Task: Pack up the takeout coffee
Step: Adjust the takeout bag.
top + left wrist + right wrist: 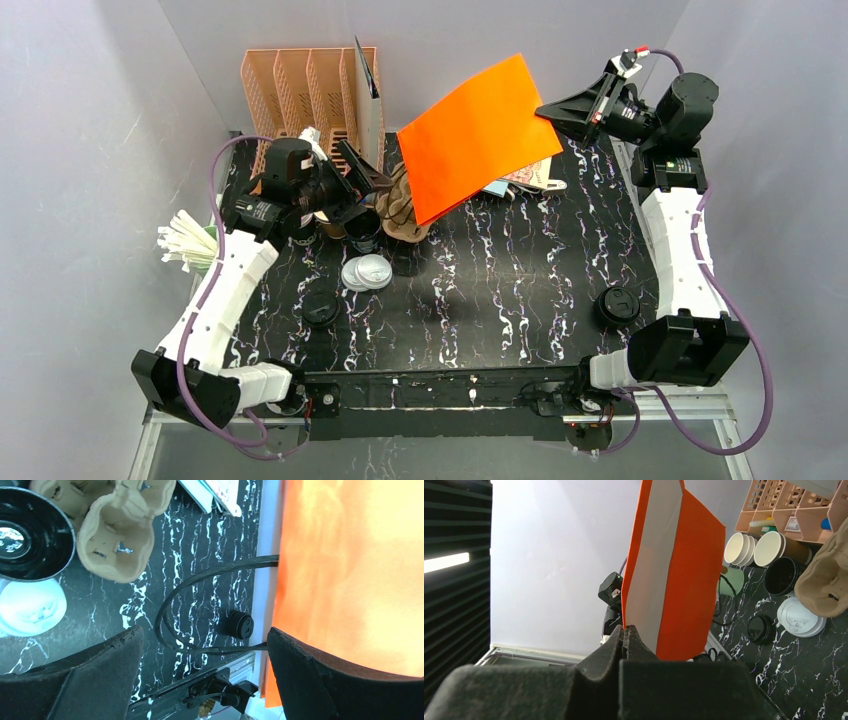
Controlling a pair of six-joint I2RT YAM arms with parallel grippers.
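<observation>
Holds orange paper bag point(694, 580) aloft over the table's point(520, 290) far edge in clamped right gripper point(626, 630), with left gripper point(205, 640) wide open and empty, near kraft coffee cup point(774, 549) by the far-left corner. Risks bag slipping from thin pinch, knocking the cup over.

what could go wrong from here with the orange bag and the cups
The right end effector pinches the orange bag by one edge in mid-air; it could slip or swing. The bag looks flat, so the kraft cup may catch on its mouth. The open left end effector is close to the black cup and the pulp carrier and could knock them.
</observation>
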